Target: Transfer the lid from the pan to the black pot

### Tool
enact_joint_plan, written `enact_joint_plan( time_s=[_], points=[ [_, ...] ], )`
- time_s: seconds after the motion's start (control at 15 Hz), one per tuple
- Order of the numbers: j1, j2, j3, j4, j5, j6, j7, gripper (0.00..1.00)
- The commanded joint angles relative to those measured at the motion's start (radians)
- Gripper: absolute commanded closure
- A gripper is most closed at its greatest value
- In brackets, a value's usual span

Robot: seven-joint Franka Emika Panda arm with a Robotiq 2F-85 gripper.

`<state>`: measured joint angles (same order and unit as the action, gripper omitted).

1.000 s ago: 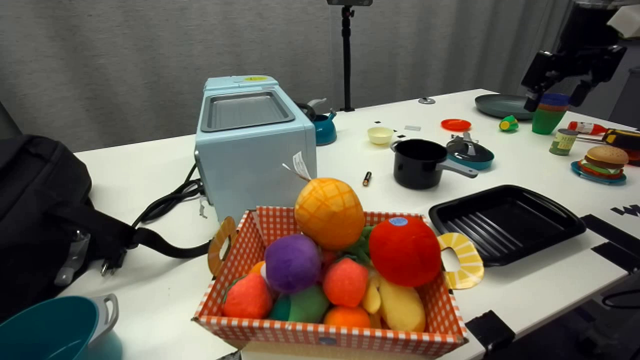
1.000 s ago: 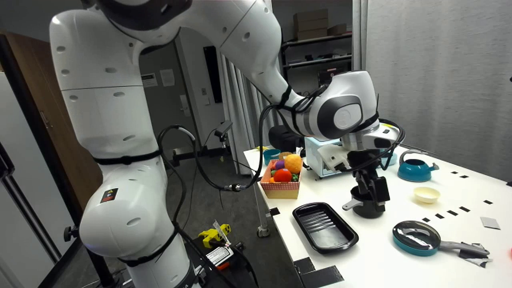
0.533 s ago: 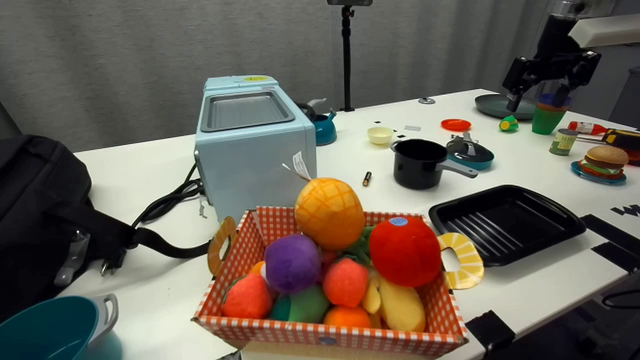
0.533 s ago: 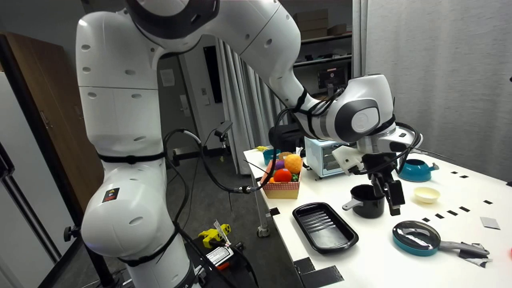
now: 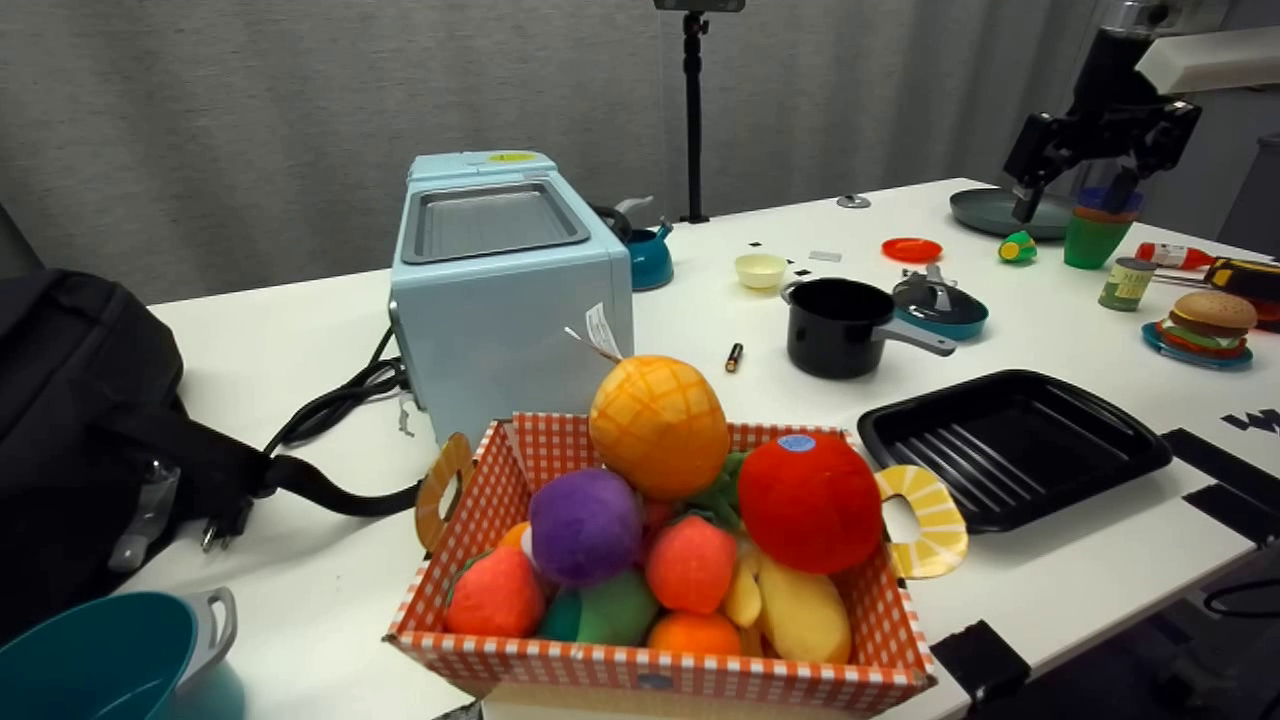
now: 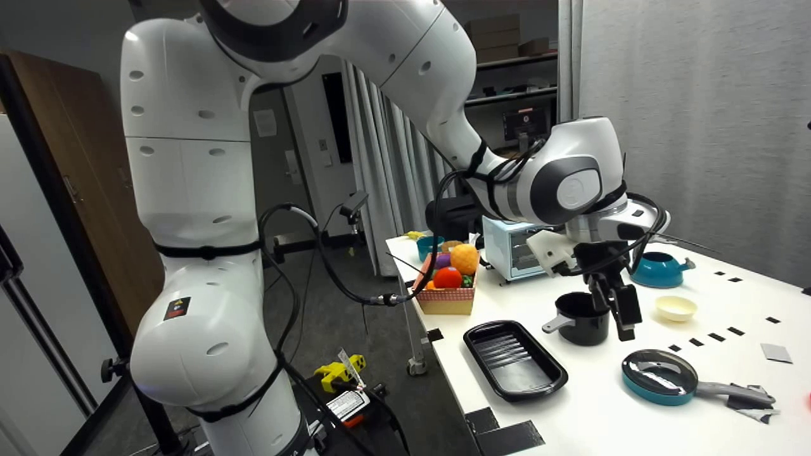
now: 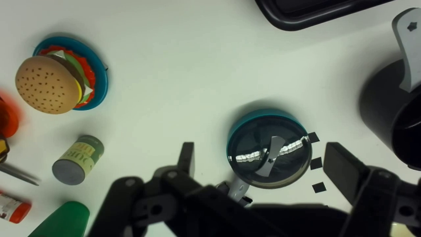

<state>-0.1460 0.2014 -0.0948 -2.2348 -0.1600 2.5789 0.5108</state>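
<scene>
Cropping pot (image 7: 389, 107), wrist view, pan handle (image 7: 238, 190) obscured

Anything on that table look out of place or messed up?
Two small things. What looks like a battery lies loose near the black pot, hardly cookware; and a crumpled scrap, litter-like, shows by the handle of the pan, under it or stuck on, I can't tell. No spill or damage stands out.

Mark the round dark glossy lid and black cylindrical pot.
Round dark glossy lid (image 7: 273, 151): in the wrist view, on its handle.
Black cylindrical pot (image 5: 835, 347): in an exterior view, on its outer wall.
</scene>
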Motion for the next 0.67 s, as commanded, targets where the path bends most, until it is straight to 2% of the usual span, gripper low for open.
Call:
enact_joint_plan(
  time_s=[0.0, 0.6],
  points=[
    [0.036, 0.036, -0.045, 0.033, 0.021, -0.002, -0.001, 0.00],
    [0.051, 0.176, -0.069, 0.156, 0.084, 0.017, 0.004, 0.00]
  ],
)
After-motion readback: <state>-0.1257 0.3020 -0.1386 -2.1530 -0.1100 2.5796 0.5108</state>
